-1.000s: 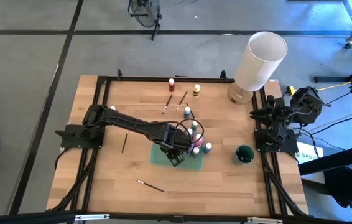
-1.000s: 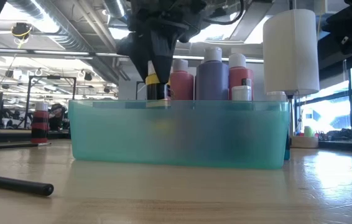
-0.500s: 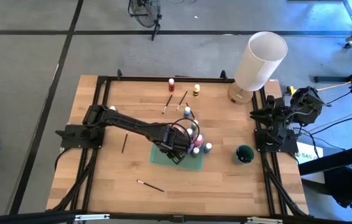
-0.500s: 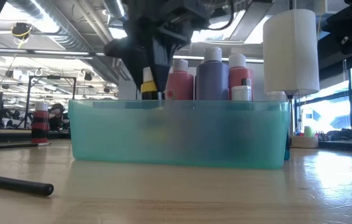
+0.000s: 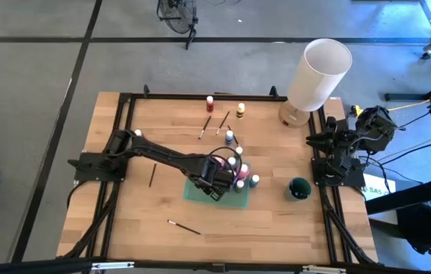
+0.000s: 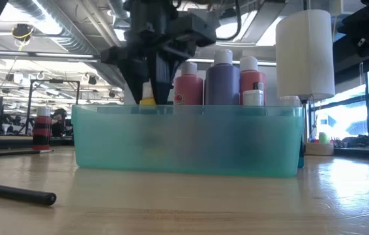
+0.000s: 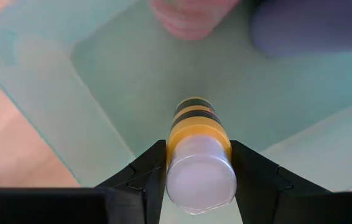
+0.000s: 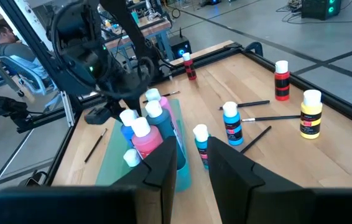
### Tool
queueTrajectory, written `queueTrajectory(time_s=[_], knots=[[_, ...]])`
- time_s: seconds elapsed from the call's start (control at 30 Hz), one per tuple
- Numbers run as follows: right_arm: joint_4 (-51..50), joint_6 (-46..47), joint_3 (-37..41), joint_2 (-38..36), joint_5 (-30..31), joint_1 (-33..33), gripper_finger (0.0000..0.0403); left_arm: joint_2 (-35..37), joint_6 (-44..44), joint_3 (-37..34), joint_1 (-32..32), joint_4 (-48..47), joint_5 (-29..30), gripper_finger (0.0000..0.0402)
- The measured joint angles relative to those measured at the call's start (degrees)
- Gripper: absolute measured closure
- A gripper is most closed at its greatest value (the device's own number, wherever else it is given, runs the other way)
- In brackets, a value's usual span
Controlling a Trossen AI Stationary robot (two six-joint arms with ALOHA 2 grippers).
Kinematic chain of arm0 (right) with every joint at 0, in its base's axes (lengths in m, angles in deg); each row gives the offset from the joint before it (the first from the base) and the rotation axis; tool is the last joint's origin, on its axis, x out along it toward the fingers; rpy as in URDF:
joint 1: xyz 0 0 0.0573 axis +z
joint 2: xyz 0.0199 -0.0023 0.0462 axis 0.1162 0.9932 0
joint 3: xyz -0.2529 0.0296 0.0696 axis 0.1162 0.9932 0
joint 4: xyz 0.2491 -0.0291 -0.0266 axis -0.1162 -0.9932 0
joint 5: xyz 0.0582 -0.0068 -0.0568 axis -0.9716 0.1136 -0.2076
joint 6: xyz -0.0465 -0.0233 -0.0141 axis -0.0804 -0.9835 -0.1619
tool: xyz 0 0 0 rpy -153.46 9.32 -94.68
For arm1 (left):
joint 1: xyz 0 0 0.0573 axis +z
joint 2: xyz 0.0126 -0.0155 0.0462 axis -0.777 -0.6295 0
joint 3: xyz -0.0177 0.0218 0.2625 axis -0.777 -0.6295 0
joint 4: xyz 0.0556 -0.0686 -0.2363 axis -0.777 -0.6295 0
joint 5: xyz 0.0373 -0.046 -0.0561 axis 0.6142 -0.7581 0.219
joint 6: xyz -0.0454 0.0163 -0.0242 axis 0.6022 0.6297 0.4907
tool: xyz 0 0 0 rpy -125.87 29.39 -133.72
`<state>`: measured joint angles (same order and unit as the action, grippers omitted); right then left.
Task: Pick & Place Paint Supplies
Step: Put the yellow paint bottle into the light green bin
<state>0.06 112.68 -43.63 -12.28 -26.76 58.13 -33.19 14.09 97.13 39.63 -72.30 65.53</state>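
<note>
My left gripper (image 5: 214,181) points down over the teal tray (image 5: 195,195), shut on a yellow paint bottle (image 7: 199,163) with a white cap. In the low view only the bottle's cap and yellow shoulder (image 6: 147,98) show above the tray's rim (image 6: 191,108). Pink (image 6: 189,88), purple (image 6: 222,81) and red (image 6: 249,77) bottles stand in the tray. On the bare table stand a blue (image 5: 229,137), a red (image 5: 210,101) and a yellow bottle (image 5: 241,111). Brushes (image 5: 205,127) lie near them. My right gripper (image 8: 193,163) waits open at the table's right edge. My left gripper pinches the yellow bottle between its two fingers, on opposite sides of the top end (image 7: 173,147) at and just under the white cap. The fingers come from above, pointing down. The bottle hangs upright, its lower part inside the tray's walls; whether it touches the floor I cannot tell.
A teal-blue bottle (image 5: 255,180) stands just right of the tray. A dark green cup (image 5: 299,188) sits toward the right edge and a tall white cylinder (image 5: 318,74) at the far right corner. More brushes lie at the left (image 5: 152,173) and near the front (image 5: 183,227).
My left gripper has sunk down and a little sideways with the yellow bottle and rolled about its upright axis. The bottle, whose yellow-and-black label stood above the rim, now sits lower in the tray with only its top showing.
</note>
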Motion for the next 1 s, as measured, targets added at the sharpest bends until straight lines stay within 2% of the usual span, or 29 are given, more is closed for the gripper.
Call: queueTrajectory(time_s=[0.1,0.4,0.57,0.6,0.63,0.67,1.0], knots=[[-0.04,0.0,0.0,0.0,-0.02,0.0,0.0311,-1.67,-1.16,0.2,0.02,0.73,-2.28,0.0256],[-0.17,0.0,0.0,0.02,-0.04,0.0,0.0311,-2.64,-1.24,0.2,-0.27,1.1,-2.13,0.0255],[-0.17,0.0,0.0,0.0,-0.06,0.0,0.0311,-3.22,-0.73,-0.03,-0.27,2.28,-3.16,0.022],[-0.19,0.0,0.0,0.02,-0.07,0.0,0.0311,-3.55,-0.88,-0.19,-0.54,2.32,-1.57,0.0214],[-0.18,0.02,0.0,0.0,-0.07,0.0,0.0311,-3.55,-0.7,-0.24,-0.31,2.12,-4.04,0.0209],[-0.2,0.02,0.0,0.01,-0.07,0.0,0.0311,-3.53,-0.53,-0.26,-0.5,1.91,-3.52,0.0206],[-0.39,0.22,0.0,0.0,-0.04,0.0,0.0311,-3.28,0.28,-0.22,-0.57,2.15,-4.11,0.02]])
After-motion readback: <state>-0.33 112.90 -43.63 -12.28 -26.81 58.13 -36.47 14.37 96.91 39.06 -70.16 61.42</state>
